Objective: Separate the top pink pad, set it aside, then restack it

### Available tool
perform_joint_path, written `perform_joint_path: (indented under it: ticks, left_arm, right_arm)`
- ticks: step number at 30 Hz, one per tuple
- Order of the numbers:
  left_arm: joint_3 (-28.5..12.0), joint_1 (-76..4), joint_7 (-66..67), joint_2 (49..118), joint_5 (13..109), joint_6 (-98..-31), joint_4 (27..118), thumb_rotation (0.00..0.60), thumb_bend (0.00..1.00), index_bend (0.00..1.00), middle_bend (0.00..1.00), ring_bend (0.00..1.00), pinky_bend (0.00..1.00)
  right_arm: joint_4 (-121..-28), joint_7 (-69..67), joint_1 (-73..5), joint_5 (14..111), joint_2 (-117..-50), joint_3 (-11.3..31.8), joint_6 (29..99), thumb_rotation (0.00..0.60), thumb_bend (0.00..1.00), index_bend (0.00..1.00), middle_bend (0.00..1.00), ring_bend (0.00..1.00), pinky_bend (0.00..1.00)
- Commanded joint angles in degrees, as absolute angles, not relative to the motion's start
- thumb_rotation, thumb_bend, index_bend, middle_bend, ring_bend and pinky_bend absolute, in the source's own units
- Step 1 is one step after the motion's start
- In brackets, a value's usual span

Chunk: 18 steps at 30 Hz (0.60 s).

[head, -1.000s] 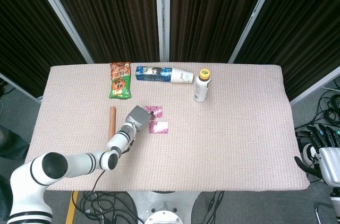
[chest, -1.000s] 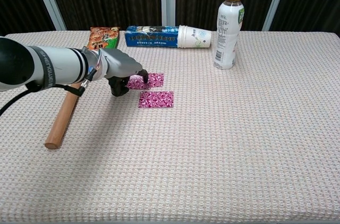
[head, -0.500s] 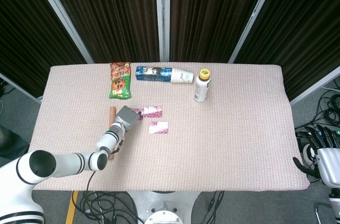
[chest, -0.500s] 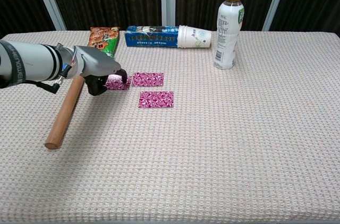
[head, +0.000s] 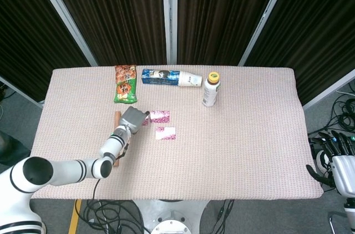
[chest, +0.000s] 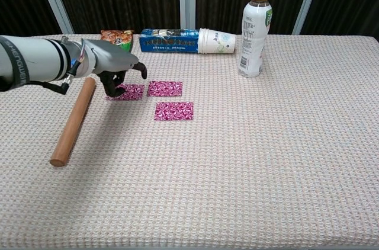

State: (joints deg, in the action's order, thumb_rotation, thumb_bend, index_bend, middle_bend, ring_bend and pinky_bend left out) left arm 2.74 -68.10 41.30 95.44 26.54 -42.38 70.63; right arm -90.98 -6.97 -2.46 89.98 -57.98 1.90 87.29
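Your left hand (chest: 115, 67) hangs over the far-left part of the table (chest: 249, 161), fingers (chest: 140, 67) apart and curled downward with nothing between them; from the chest view its lower fingertips look to be at or just above the left end of a pink pad (chest: 125, 92), though contact cannot be confirmed. That pad lies flat on the cloth directly under the fingers, its long axis running left to right across the table. Just to the right of the fingertips sits a 2nd pink pad (chest: 164, 88), also flat and lengthwise left to right, with a thin gap between the 2. A 3rd pink pad (chest: 174, 111) lies nearer to you and to the right of the fingers, same orientation, apart from the other 2. On the wrist side of the hand a wooden rod (chest: 73, 121) lies on the cloth, its long axis angled toward the near-left edge. Beyond the fingers, along the far edge, are a snack bag (chest: 116, 39), a blue box (chest: 168, 41) lying on its side with a paper cup (chest: 215, 41) at its right end, and an upright bottle (chest: 254, 23). Your right hand (head: 337, 163) is off the table at the right edge of the head view, fingers spread and empty.
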Motion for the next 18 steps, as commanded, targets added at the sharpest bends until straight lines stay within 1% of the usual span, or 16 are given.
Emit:
perform_joint_path:
  ticks: [1,3,6,14,18]
  left_arm:
    - [1.6,-67.9,41.0,97.9,27.8,-43.0,67.2,0.6,0.4,0.24,0.89,0.89,0.99]
    - [0.6,-68.0,40.7,99.2,26.8,-42.2,65.0,0.6,0.32,0.25,0.89,0.89,0.99]
    - [-1.5,-68.0,39.6,101.0,25.0,-40.9,62.1,0.6,0.25,0.26,0.9,0.89,0.99]
    - [-5.5,-68.2,38.4,106.3,23.3,-40.2,55.5,0.6,0.24,0.33,0.91,0.89,0.99]
    - [-6.7,-68.9,39.2,108.5,23.0,-39.7,52.9,0.6,0.25,0.35,0.91,0.89,0.99]
  right_arm:
    - [-91.1,-6.8,-2.5,90.2,-57.9,1.8,87.3,0.531,0.17,0.21,0.13,0.0,0.0]
    - [-91.3,-6.5,-2.4,90.2,-57.8,1.8,87.4,0.528,0.17,0.21,0.13,0.0,0.0]
    - [-91.8,-6.0,-2.3,90.1,-57.6,1.8,87.5,0.521,0.17,0.21,0.13,0.0,0.0]
    - [-93.4,-4.3,-2.4,90.8,-56.8,1.8,87.8,0.525,0.17,0.21,0.13,0.0,0.0]
    - [-93.9,-4.0,-2.3,90.6,-56.4,1.8,87.8,0.528,0.17,0.21,0.13,0.0,0.0]
